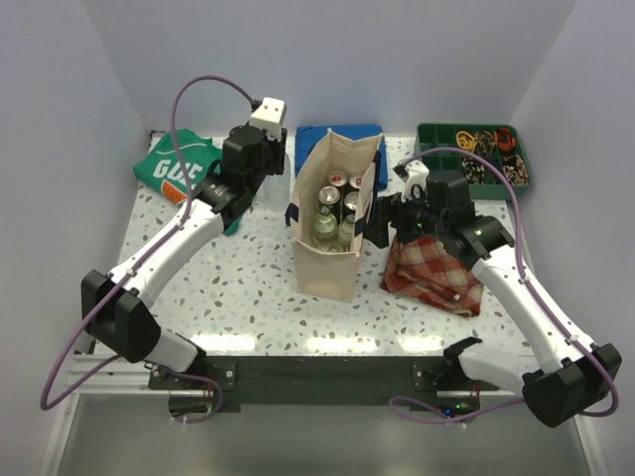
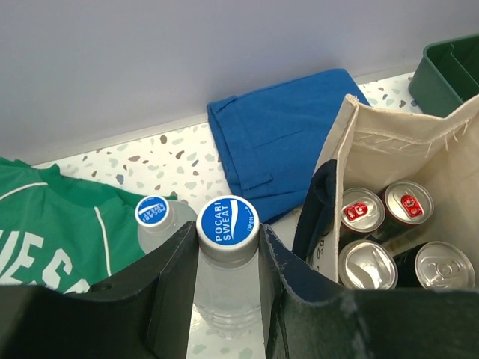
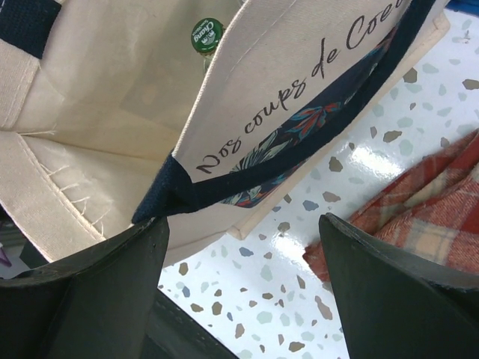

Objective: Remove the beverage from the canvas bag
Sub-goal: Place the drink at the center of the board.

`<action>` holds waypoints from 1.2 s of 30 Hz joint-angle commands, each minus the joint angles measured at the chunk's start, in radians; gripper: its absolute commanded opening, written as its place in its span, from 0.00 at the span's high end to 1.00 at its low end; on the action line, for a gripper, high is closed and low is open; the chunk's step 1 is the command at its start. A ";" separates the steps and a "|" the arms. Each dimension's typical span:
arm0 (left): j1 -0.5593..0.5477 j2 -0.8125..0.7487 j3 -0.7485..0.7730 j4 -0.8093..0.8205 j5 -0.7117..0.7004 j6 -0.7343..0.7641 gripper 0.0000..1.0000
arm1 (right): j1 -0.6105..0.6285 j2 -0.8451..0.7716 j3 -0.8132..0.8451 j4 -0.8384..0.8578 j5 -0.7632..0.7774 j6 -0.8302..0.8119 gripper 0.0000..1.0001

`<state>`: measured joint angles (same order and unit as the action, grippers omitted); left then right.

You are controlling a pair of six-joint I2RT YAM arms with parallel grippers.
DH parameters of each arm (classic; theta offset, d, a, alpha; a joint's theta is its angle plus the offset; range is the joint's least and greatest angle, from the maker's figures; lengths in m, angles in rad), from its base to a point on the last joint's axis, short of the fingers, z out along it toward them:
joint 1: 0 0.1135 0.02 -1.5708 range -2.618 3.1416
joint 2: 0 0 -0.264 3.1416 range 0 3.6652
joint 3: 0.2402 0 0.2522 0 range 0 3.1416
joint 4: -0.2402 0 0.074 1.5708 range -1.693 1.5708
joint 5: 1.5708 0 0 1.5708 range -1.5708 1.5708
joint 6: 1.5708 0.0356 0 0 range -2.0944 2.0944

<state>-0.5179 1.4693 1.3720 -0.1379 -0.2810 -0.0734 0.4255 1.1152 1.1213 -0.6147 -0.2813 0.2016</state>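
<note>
The cream canvas bag stands upright mid-table with navy handles, holding several cans and two green-capped bottles. Left of the bag, my left gripper is shut on the neck of a clear Pocari Sweat bottle with a blue cap, its base over the table. A second blue-capped bottle stands just beyond it. My right gripper is open with nothing in it, hanging over the table beside the bag's printed right wall. In the top view the held bottle is partly visible below the left gripper.
A green shirt lies at the back left and a folded blue cloth lies behind the bag. A red plaid cloth lies under the right arm. A green tray of small items sits at the back right.
</note>
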 commanded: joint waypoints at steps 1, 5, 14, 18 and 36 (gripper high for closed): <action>0.019 0.005 -0.008 0.331 0.057 -0.025 1.00 | 0.002 0.000 0.006 0.021 -0.009 0.005 0.15; 0.019 0.049 -0.019 0.371 0.086 -0.025 1.00 | 0.002 -0.006 0.003 0.013 0.001 0.005 0.15; 0.033 0.111 -0.076 0.503 0.075 -0.020 1.00 | 0.001 -0.029 0.006 0.003 0.008 0.005 0.15; 0.038 0.137 -0.103 0.561 0.066 -0.019 1.00 | 0.002 -0.040 0.009 -0.002 0.021 0.002 0.15; 0.064 0.223 -0.106 0.621 0.083 -0.014 1.00 | 0.001 -0.043 0.012 -0.016 0.033 0.001 0.14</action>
<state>-0.4603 1.7084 1.2301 0.2550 -0.2031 -0.0891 0.4252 1.0916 1.1213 -0.6361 -0.2703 0.2012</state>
